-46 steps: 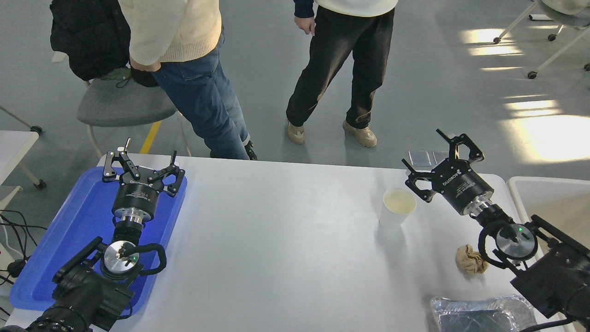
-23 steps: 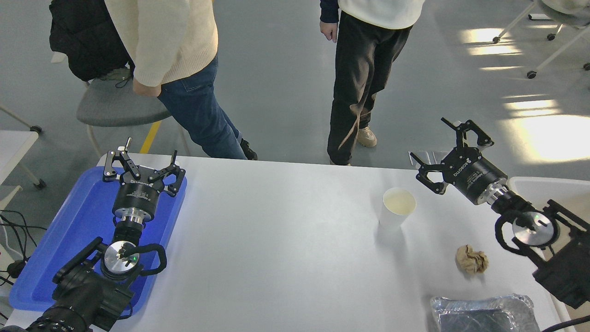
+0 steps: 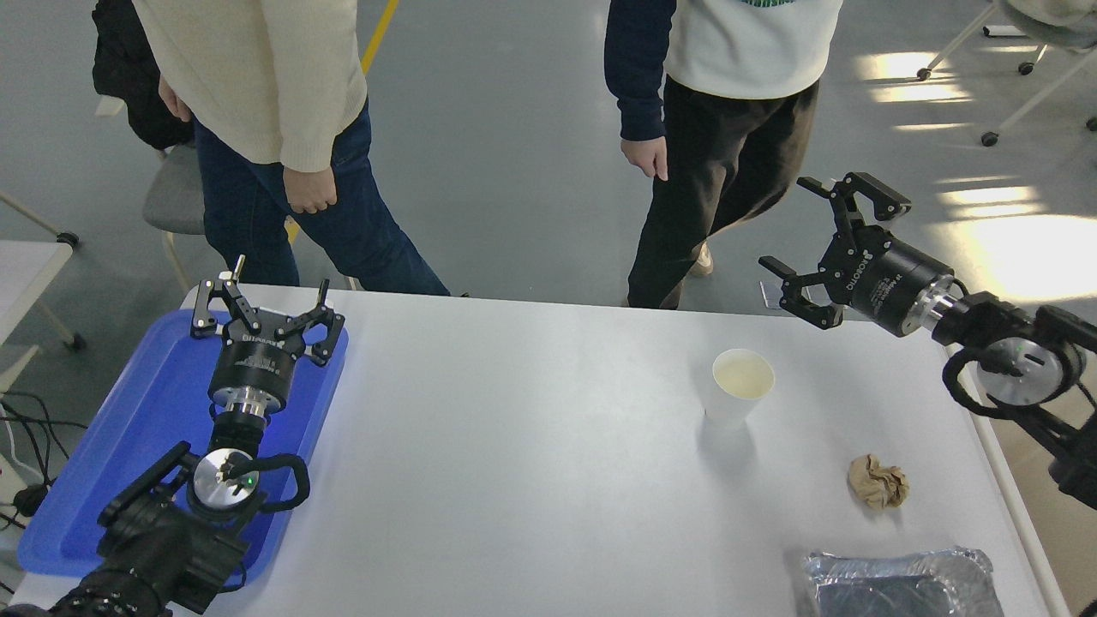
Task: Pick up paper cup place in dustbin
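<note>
— Standing upright on the white desk (image 3: 531, 446), the paper cup (image 3: 735, 391) sits below and to the left of the right gripper (image 3: 810, 248), well apart from it and touched by nothing.

— And that gripper's state?

— Released: its fingers are spread wide with nothing between them, up over the desk's far right corner, pointing left.

— Anything else near it?

— A crumpled tan paper ball (image 3: 877, 482) lies nearer the camera than the gripper, with a foil tray (image 3: 900, 583) nearer still (at the bottom edge).

— The other arm?

— The left gripper (image 3: 267, 310) hangs over the blue tray (image 3: 146, 428), fingers spread, holding nothing. 2 people (image 3: 720, 128) stand beyond the desk.
</note>
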